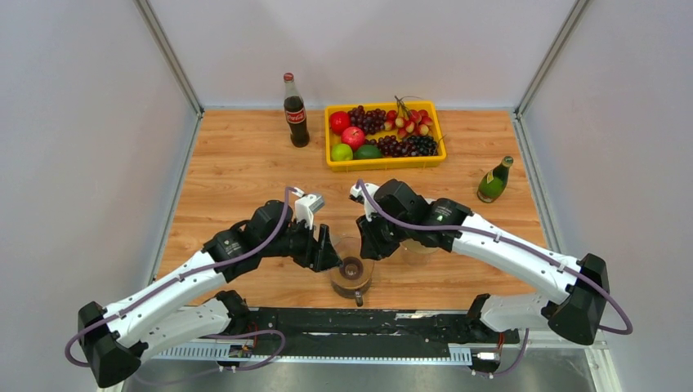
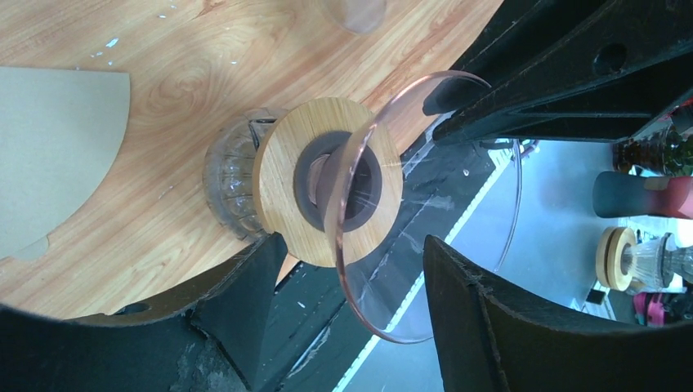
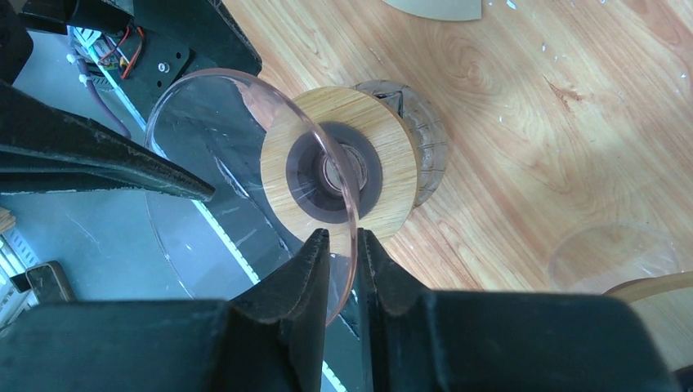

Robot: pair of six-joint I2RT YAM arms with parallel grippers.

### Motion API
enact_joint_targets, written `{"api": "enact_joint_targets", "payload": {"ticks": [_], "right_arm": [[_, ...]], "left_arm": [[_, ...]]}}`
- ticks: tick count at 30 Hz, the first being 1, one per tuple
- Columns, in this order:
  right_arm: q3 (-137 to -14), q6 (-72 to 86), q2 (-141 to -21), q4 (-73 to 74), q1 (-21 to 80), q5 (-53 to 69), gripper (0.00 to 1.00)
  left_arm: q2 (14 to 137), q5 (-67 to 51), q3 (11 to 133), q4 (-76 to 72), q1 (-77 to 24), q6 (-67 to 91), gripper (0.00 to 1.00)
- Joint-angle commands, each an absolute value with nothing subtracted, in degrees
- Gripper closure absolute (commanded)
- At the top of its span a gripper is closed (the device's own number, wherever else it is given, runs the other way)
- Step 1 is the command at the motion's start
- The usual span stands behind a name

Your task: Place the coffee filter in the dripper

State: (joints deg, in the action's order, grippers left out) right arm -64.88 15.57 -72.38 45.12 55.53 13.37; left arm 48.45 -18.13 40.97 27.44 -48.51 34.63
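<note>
The dripper (image 1: 352, 273) is a clear cone with a wooden collar on a ribbed glass base, standing near the table's front edge. In the left wrist view the dripper (image 2: 286, 175) fills the middle, and my left gripper (image 2: 351, 245) is open with one finger on each side of the cone's rim. My right gripper (image 3: 343, 238) is closing on the rim of the dripper (image 3: 392, 155) from the other side. The brown paper coffee filter (image 2: 49, 155) lies flat on the table beside the dripper; its edge also shows in the right wrist view (image 3: 433, 6). In the top view my left gripper (image 1: 330, 256) and my right gripper (image 1: 368, 248) meet over the dripper.
A yellow tray (image 1: 384, 164) of fruit stands at the back, with a cola bottle (image 1: 295, 114) to its left. A green bottle (image 1: 494, 181) stands at the right. Another clear glass piece (image 3: 613, 257) sits on the table just right of the dripper.
</note>
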Motion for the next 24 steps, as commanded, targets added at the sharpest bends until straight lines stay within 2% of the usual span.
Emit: {"api": "enact_joint_targets", "payload": {"ticks": [1,19,24], "right_arm": [[-63.8,16.6,-70.5,40.8,56.1,13.7,0.81],[-61.5,18.1,-72.9,40.7,56.2,8.6,0.97],[-59.6,18.4,-74.3,40.9,56.3,6.8,1.00]], "left_arm": [[48.8,-19.4,40.6,25.1,-48.4,34.9,0.29],[51.8,-15.4,40.3,30.5,-48.4,36.9,0.60],[52.2,-12.6,38.7,31.8,-48.4,37.5,0.63]]}}
